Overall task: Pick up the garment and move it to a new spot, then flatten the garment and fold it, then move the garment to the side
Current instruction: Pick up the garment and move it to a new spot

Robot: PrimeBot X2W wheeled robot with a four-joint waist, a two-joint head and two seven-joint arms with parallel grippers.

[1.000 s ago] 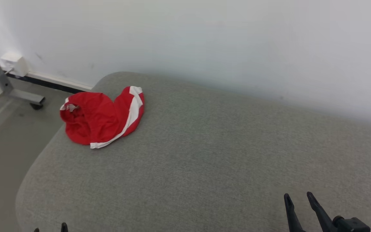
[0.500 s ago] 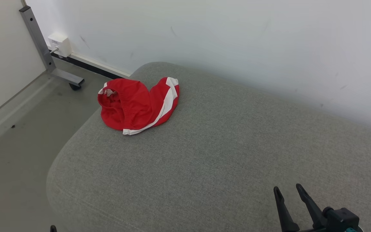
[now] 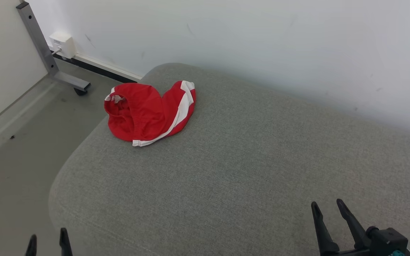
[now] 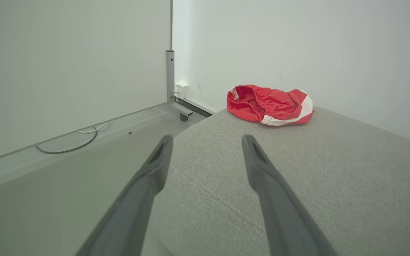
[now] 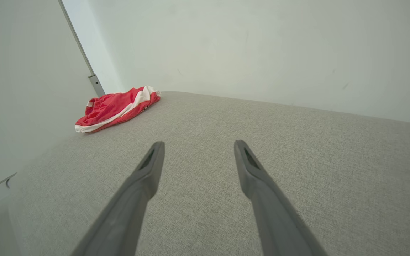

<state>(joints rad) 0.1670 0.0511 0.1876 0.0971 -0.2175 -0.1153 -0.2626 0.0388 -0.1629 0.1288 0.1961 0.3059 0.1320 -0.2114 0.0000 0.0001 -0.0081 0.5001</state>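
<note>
Garment [image 3: 148,113] status? — A
Crumpled on the far-left corner of the cushion [image 3: 244,160], untouched. Left gripper [image 3: 47,234] and right gripper [image 3: 326,203] both spread, empty, by the cushion's near edge. — B
So nothing done? — A
Looks so: pick, flatten, fold, move aside all left. — B

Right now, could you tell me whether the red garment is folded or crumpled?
Crumpled: the red garment lies bunched, waistband gaping, on the cushion.

— Where was the garment [image 4: 269,105]?
— Crumpled at the cushion's [image 4: 333,185] far corner, well ahead of the left gripper [image 4: 208,139].
— And its fingers [image 4: 272,199]?
— Spread wide, holding nothing; one over the floor [image 4: 48,206], one over the cushion. A cable [image 4: 70,146] lay by the wall.
</note>
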